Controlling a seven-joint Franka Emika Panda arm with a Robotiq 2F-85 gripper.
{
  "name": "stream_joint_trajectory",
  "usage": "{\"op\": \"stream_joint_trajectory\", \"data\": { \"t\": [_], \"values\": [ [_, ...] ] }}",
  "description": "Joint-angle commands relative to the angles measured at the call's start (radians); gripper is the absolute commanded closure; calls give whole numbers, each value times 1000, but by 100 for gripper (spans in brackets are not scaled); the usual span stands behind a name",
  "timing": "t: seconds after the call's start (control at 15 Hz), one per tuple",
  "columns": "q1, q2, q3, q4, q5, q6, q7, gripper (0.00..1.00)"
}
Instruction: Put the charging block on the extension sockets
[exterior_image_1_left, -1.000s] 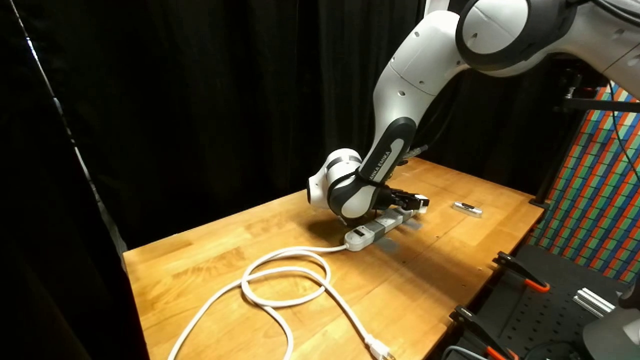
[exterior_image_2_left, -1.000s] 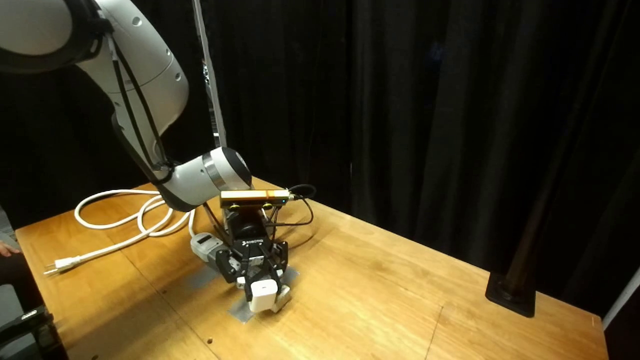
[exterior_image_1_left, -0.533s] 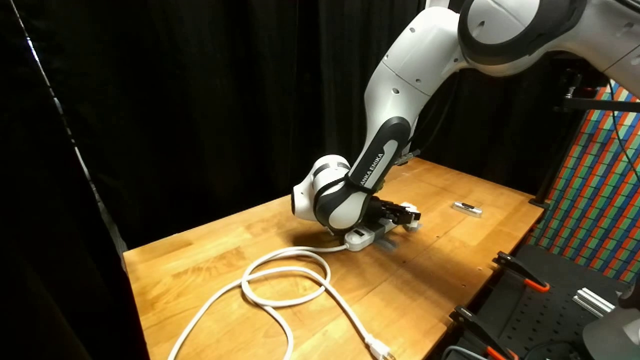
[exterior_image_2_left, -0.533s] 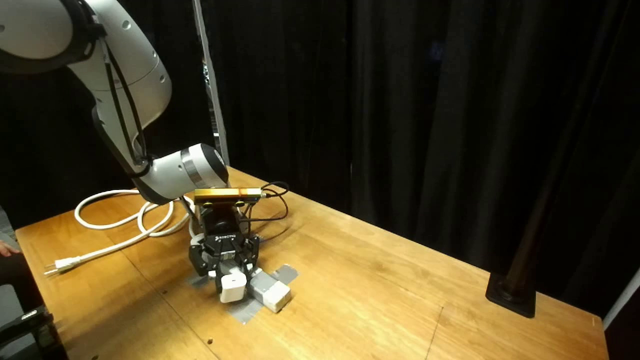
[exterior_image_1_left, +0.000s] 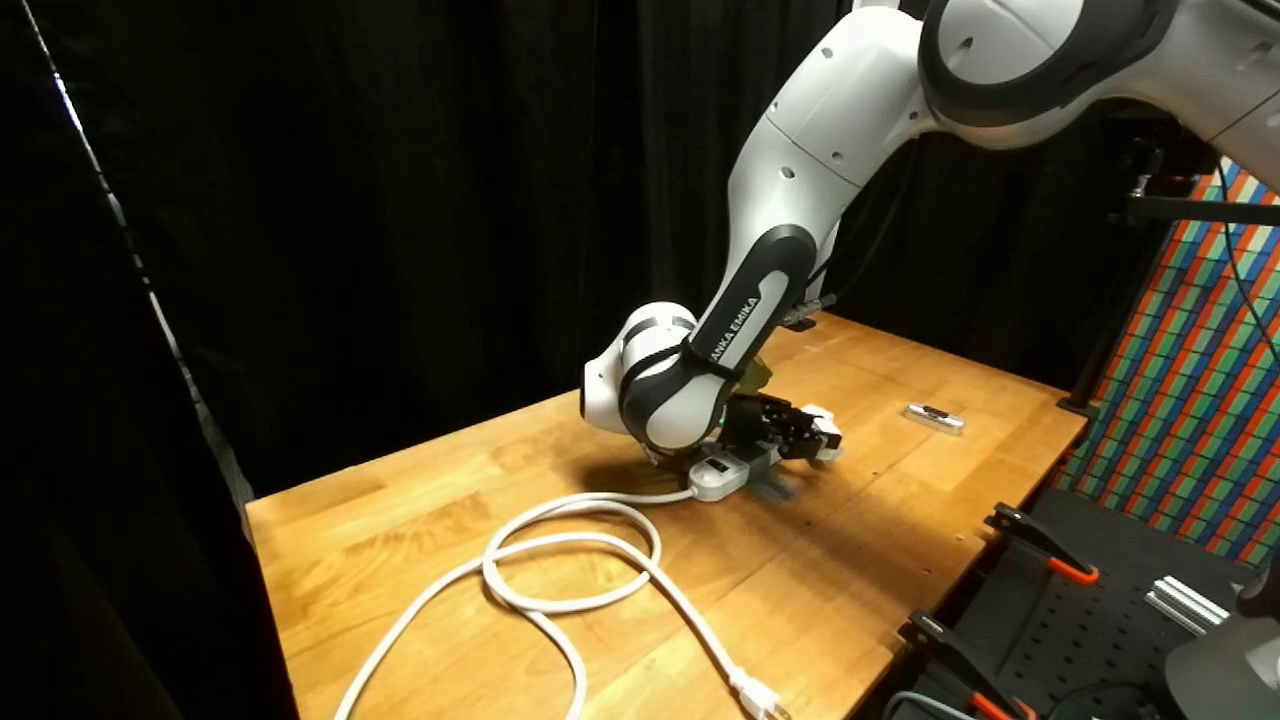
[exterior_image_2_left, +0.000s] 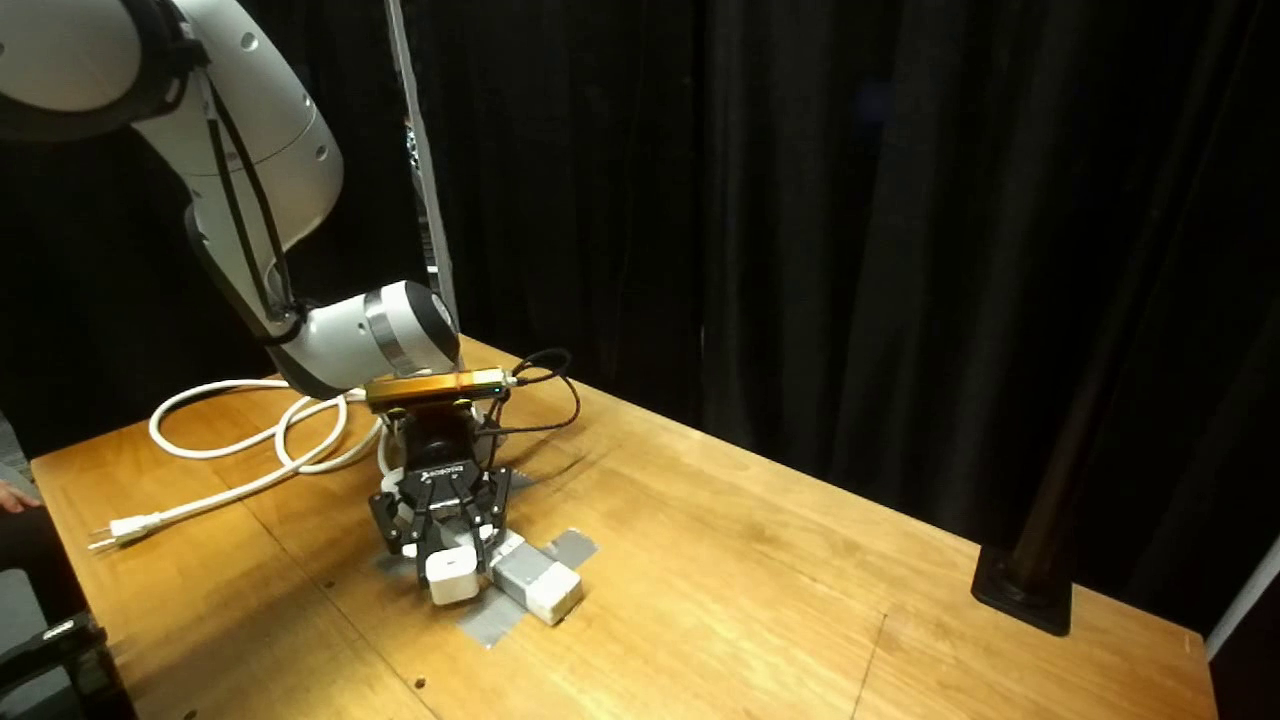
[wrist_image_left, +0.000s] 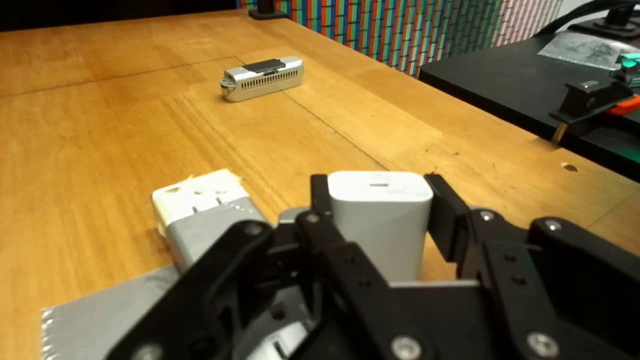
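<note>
we find the claw (wrist_image_left: 379, 194) pinching the charging block (wrist_image_left: 381, 230) at its tips. the extension sockets (exterior_image_2_left: 536, 577) run beneath the claw, one end showing just beside it. we judge the grasp complete; aligning, seating and releasing the block remain outstanding.
</note>
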Motion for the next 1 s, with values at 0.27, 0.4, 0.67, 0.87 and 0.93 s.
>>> {"op": "stream_joint_trajectory", "data": {
  "t": [0.27, 0.4, 0.67, 0.87, 0.93],
  "values": [
    [17, -1, -51, 65, 24, -7, 70, 77],
    [12, -17, -61, 67, 28, -34, 38, 77],
    [0, -17, -95, 118, 28, -69, -2, 77],
    [-9, 7, -117, 181, 25, -85, -46, 77],
    [-13, 12, -122, 195, 23, -90, -75, 77]
  ]
}}
